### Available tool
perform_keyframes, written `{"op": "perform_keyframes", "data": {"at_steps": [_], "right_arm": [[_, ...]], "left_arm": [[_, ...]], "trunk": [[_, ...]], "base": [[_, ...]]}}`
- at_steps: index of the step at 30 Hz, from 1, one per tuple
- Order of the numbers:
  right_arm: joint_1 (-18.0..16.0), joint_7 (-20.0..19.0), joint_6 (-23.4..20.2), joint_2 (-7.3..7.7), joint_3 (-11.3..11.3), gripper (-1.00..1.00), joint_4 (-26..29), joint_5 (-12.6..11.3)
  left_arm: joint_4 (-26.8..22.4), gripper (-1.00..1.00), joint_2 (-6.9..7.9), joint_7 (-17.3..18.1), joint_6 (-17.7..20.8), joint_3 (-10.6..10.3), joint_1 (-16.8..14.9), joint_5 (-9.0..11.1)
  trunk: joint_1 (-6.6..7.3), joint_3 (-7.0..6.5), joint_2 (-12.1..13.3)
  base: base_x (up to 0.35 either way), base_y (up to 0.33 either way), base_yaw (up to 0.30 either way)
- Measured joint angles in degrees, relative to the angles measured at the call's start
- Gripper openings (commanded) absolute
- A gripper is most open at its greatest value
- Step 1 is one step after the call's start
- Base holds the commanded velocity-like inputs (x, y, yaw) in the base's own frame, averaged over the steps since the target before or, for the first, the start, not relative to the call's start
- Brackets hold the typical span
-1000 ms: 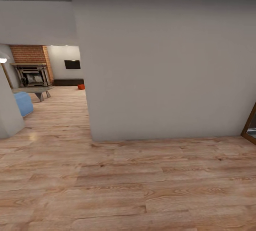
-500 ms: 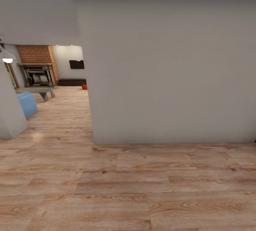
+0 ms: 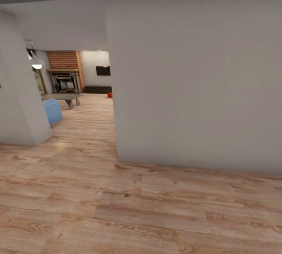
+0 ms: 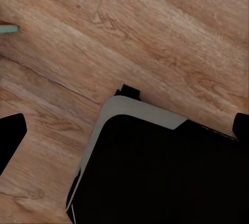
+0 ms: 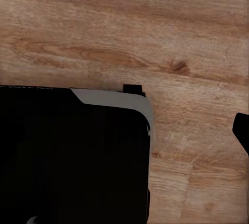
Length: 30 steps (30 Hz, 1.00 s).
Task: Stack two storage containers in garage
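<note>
We note one orange bin (image 3: 110, 95) on the wood floor (image 3: 137, 207) far down the living room, past the grey wall (image 3: 196, 81) (small, partly hidden). Both grippers look wide open.

A black robot base (image 4: 166, 177) with a rounded, pale grey-edged corner sits over the wood-plank floor (image 4: 155, 32); black fingertips (image 4: 10, 136) flank it.

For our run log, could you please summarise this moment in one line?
phase: transit | floor: wood planks | ahead: grey wall | container: far, by wall edge
</note>
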<state>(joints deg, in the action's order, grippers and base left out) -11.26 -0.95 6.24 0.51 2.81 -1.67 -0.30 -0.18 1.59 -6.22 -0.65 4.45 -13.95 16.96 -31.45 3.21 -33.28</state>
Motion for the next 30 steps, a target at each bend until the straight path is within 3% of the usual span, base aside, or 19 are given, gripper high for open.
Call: {"op": "perform_keyframes", "data": {"at_steps": [30], "right_arm": [[0.0, 0.0, -0.53, -0.21, 0.23, 1.0, 0.0, 0.15]], "left_arm": [[0.0, 1.0, 0.02, -0.01, 0.01, 0.01, 0.03, -0.19]], "trunk": [[0.0, 0.0, 0.0]], "base": [[0.322, 0.0, 0.273]]}}
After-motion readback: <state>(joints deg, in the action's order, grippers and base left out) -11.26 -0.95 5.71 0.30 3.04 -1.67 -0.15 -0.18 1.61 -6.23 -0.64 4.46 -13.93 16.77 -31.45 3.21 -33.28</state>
